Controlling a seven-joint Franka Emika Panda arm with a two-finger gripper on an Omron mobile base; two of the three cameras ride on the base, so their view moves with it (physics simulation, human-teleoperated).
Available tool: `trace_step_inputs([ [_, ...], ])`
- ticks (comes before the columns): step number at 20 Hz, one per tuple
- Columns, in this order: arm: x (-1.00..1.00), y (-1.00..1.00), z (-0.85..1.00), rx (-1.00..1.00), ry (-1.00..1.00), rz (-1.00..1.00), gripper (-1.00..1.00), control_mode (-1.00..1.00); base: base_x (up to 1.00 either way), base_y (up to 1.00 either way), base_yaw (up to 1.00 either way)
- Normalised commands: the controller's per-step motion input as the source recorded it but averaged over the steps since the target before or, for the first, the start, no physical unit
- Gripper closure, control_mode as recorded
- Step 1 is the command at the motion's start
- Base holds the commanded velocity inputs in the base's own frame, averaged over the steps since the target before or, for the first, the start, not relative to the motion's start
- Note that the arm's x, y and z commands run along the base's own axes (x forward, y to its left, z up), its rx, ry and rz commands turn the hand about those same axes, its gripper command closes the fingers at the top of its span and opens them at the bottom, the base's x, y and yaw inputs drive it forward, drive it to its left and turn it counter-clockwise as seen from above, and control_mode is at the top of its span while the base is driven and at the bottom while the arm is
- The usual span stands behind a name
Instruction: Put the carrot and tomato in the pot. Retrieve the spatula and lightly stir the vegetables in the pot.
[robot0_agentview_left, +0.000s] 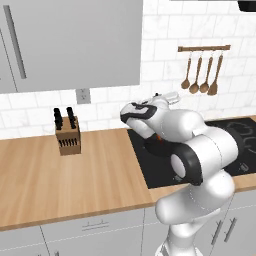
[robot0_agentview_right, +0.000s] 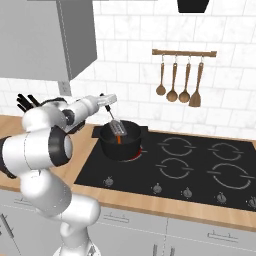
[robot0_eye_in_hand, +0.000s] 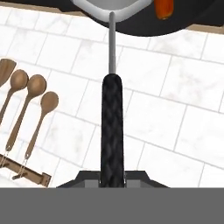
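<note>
The black pot (robot0_agentview_right: 120, 142) stands on the front-left burner of the cooktop. My gripper (robot0_agentview_right: 108, 102) hovers above its left rim, shut on the black handle of the spatula (robot0_agentview_right: 117, 127). The slotted silver head slants down into the pot. An orange carrot (robot0_agentview_right: 119, 140) lies inside, just below the head. In the hand view the spatula (robot0_eye_in_hand: 111, 127) runs straight up from my gripper (robot0_eye_in_hand: 112, 177) to the pot (robot0_eye_in_hand: 188, 24), where an end of the carrot (robot0_eye_in_hand: 165, 8) shows. The tomato is hidden.
Wooden spoons (robot0_agentview_right: 180, 80) hang on a wall rail behind the cooktop (robot0_agentview_right: 200, 165). The burner under the pot glows red (robot0_agentview_right: 136, 154). A knife block (robot0_agentview_left: 67, 135) stands on the wooden counter (robot0_agentview_left: 60, 185) to the left, under the grey wall cabinet (robot0_agentview_left: 70, 40).
</note>
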Motion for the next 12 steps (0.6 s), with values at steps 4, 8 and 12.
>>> trace_step_inputs([
  [4, 0.32, -0.33, -0.72, 0.08, -0.07, 0.0, 1.0, -1.0, 0.0, 0.0, 0.0],
  [8, 0.35, -0.33, -0.74, 0.07, -0.11, 0.0, 1.0, -1.0, 0.0, 0.0, 0.0],
  [12, 0.22, -0.26, -0.84, 0.08, -0.16, 0.04, 1.0, -1.0, 0.0, 0.0, 0.0],
])
